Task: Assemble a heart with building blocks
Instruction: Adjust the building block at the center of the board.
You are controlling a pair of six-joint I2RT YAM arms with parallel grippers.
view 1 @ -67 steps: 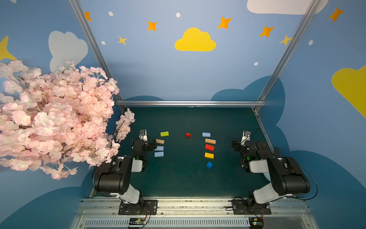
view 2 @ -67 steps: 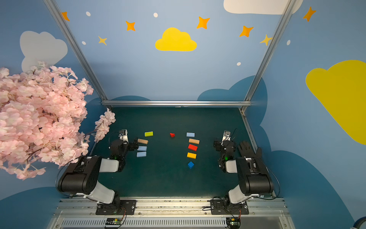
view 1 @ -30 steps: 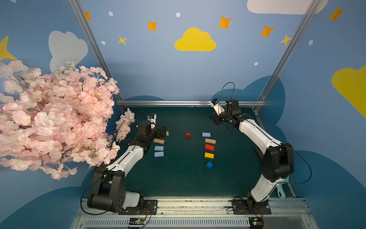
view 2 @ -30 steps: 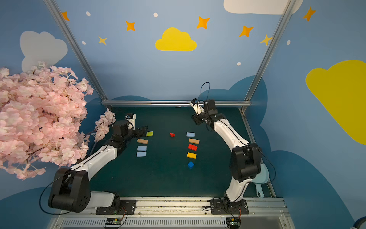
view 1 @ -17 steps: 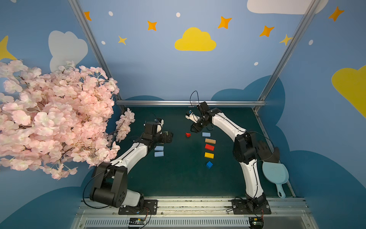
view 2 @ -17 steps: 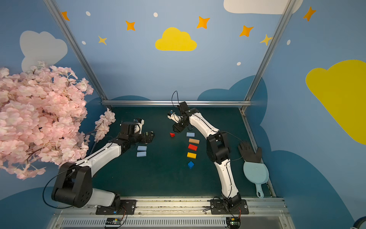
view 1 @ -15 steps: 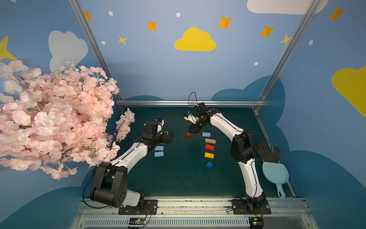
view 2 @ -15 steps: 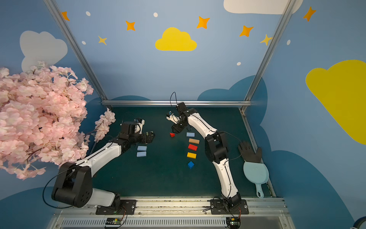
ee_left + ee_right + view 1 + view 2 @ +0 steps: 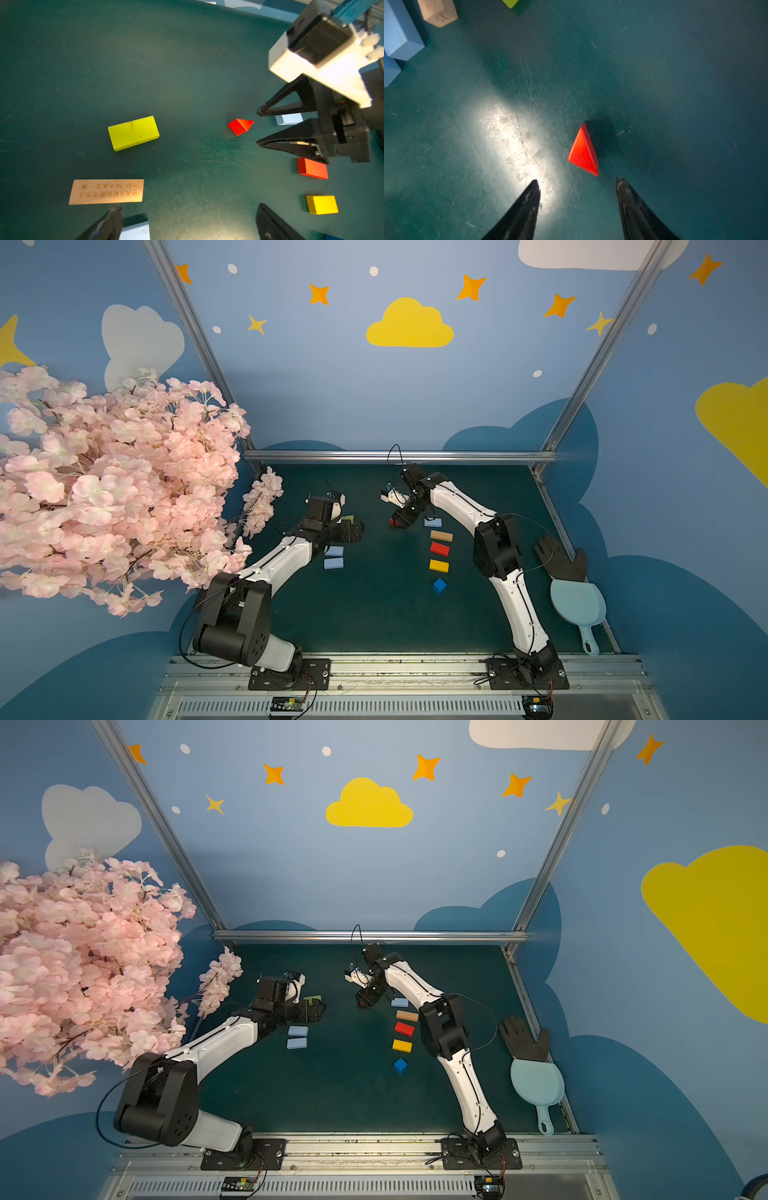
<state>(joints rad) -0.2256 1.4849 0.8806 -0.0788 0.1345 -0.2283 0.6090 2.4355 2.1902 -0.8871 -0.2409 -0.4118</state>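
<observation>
Both arms are now reaching out over the dark green mat [image 9: 374, 614]; a couple of seconds ago they were lying folded at its 9 and 3 o'clock edges. None of the blocks is lying anywhere new, so the change is all in the arms. The right gripper [image 9: 257, 128], after swinging in from the far 1 o'clock side, is hanging low beside the small red wooden triangle [image 9: 583, 153] at 12 o'clock of the mat's centre. Its jaws are standing parted and empty, wider than a second ago, with the triangle lying just ahead of the tips and not between them. The left gripper [image 9: 189, 206] is hovering fully spread and holding nothing at about 10 o'clock, over the engraved tan wooden bar [image 9: 107, 191]. The lime green bar [image 9: 134, 133] is lying beyond it towards 11, and two light blue bars [image 9: 333, 551] are sitting on its 8 o'clock side. The other column is running untouched from 1 down to 4 o'clock: a light blue bar [image 9: 432, 522], a second tan bar [image 9: 441, 536], a red bar [image 9: 439, 548], a yellow bar [image 9: 439, 566] and the dark blue cube [image 9: 439, 585]. I am reading this as the very opening of the job. No heart is taking shape yet, and the right arm seems to be lining up on the triangle, the piece for the top notch. The tips are needing to slide around the triangle before closing, and its sloped faces are risking a slip.
</observation>
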